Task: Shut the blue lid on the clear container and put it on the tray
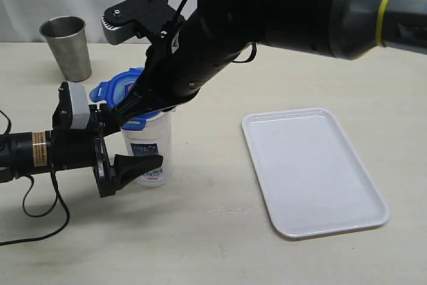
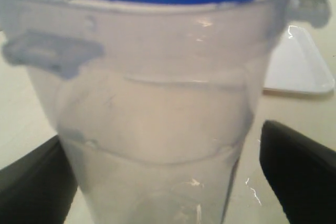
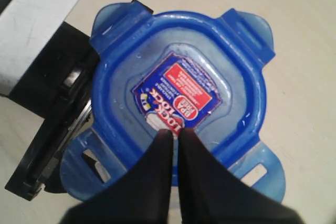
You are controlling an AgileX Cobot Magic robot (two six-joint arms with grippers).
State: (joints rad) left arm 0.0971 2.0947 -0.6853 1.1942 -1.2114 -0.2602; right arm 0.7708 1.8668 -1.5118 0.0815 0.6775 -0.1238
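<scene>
The clear container (image 1: 151, 153) stands on the table left of centre, its printed label facing the exterior view. The blue lid (image 3: 178, 98) rests on its rim with all four flaps sticking outward; in the exterior view the lid (image 1: 119, 89) is partly hidden by my right arm. My right gripper (image 3: 172, 134) is shut, its tips down on the lid's sticker, with nothing between them. My left gripper (image 2: 163, 171) is open and straddles the container (image 2: 157, 129); one finger (image 2: 296, 177) stands clearly apart from the wall. The white tray (image 1: 313, 171) lies empty to the right.
A grey steel cup (image 1: 67, 48) stands at the back left, behind my left arm. My right arm reaches across from the upper right, over the table between container and tray. A corner of the tray (image 2: 299, 66) shows past the container in the left wrist view.
</scene>
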